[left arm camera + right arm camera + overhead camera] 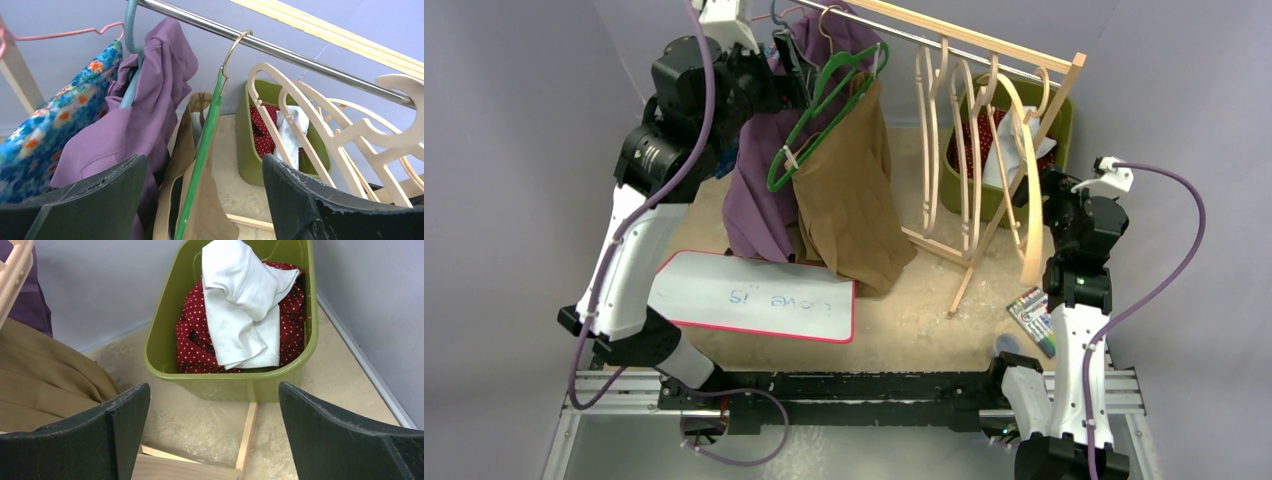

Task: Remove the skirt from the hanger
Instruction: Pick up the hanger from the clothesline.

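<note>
Now | left gripper wide beside green hanger | brown skirt hanging | right gripper wide

A tan skirt on a green hanger, a purple garment at its nine o'clock beside a blue orange-flowered cloth, and an olive bin holding a red white-dotted cloth and a white cloth.

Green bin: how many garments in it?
2. The white garment lies on top in the green bin; the red polka-dot garment sits beneath it. More may be hidden underneath.
</note>
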You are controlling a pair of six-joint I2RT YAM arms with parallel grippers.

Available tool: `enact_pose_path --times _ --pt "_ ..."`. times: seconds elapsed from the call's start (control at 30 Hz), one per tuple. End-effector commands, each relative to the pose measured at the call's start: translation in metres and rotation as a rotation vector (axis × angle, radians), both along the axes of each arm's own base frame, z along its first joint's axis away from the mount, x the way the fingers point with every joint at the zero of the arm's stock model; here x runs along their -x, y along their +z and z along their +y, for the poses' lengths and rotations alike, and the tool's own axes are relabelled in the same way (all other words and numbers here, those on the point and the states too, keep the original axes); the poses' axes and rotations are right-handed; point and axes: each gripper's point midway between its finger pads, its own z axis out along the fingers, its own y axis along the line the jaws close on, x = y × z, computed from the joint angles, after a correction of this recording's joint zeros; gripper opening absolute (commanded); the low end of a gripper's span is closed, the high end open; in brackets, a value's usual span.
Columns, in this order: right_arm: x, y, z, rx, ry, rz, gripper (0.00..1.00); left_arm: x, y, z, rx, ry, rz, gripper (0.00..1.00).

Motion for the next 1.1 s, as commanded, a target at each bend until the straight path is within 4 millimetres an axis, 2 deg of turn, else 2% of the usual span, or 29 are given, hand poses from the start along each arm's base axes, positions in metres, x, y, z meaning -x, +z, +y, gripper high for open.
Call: enact_pose_path --times 0.0,0.17,0.33,0.47,0.67,0.93,1.07 --pt "-0.003 0.006 0.011 0.008 0.059 -0.03 0.99 -0.014 -0.016 -0.019 -0.046 -0.076 0.045 0.82" --pt "-0.003 0.006 0.011 0.01 0.059 -0.032 0.99 -0.04 -0.024 -0.017 -0.096 -0.015 0.036 0.69" --pt "-0.002 0.006 0.011 0.01 0.06 -0.032 0.99 -0.053 -0.032 -0.025 -0.109 -0.03 0.044 0.56" --pt "-0.003 0.006 0.011 0.01 0.061 -0.032 0.99 -0.064 -0.039 -0.028 -0.122 -0.025 0.048 0.5" --pt "-0.003 0.005 0.011 0.01 0.062 -0.03 0.99 -0.074 -0.033 -0.035 -0.087 -0.041 0.02 0.41" --pt "-0.003 0.004 0.011 0.009 0.065 -0.029 0.99 -0.082 -0.038 -0.053 -0.056 -0.105 0.027 0.41" --pt "-0.003 0.004 0.011 0.009 0.062 -0.029 0.99 -0.084 -0.036 -0.06 -0.017 -0.133 0.031 0.29"
